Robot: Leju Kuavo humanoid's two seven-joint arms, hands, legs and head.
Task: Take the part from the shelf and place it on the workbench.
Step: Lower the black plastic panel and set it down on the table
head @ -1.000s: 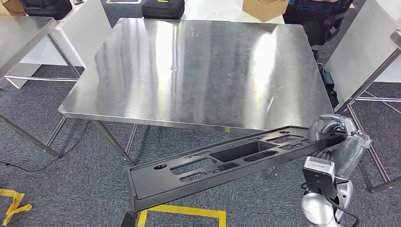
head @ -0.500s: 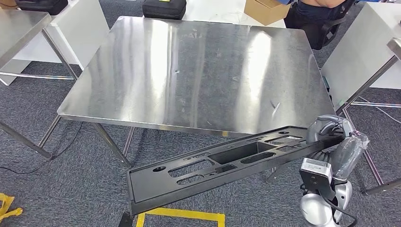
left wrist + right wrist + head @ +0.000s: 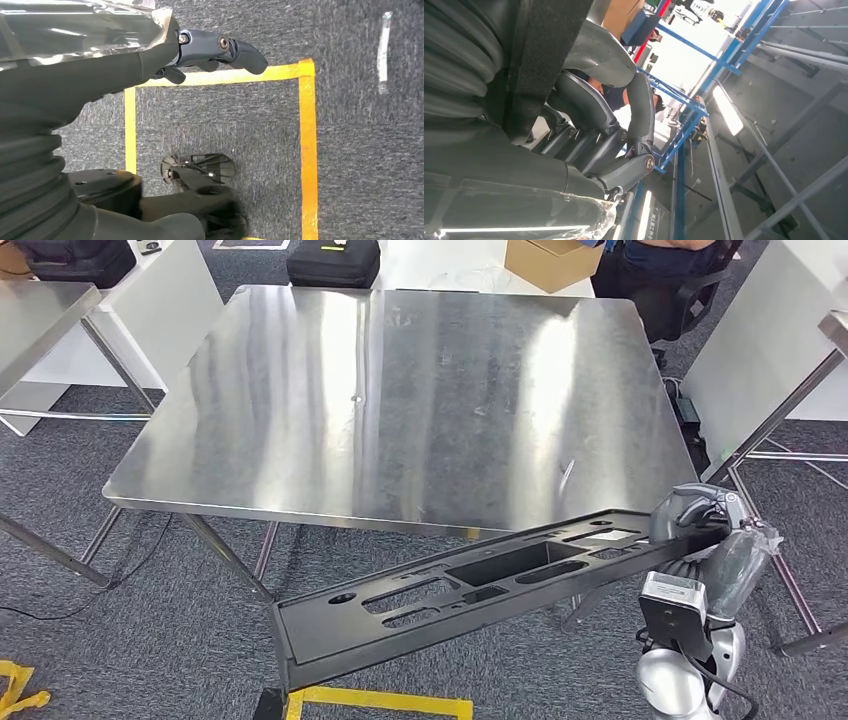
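Observation:
A long black flat part (image 3: 470,585) with several cut-outs hangs level above the carpet, just in front of the steel workbench's (image 3: 400,390) near edge. My right hand (image 3: 697,518) grips the part's right end, thumb on top. In the right wrist view the fingers (image 3: 589,115) wrap around the part's black edge (image 3: 549,50). The part's left end sticks out low to the left, unsupported. My left hand (image 3: 200,50) hangs over the floor with nothing in it, its fingers loosely apart.
The workbench top is bare and shiny. A second steel table (image 3: 40,310) stands to the left, a white table (image 3: 770,330) to the right. Black cases (image 3: 335,262), a cardboard box (image 3: 550,260) and a seated person (image 3: 670,270) lie beyond. Yellow tape (image 3: 380,702) marks the carpet.
The whole view has shifted a little, so the camera moved; the workbench's near edge now sits slightly nearer the part. My right hand still holds the part the same way.

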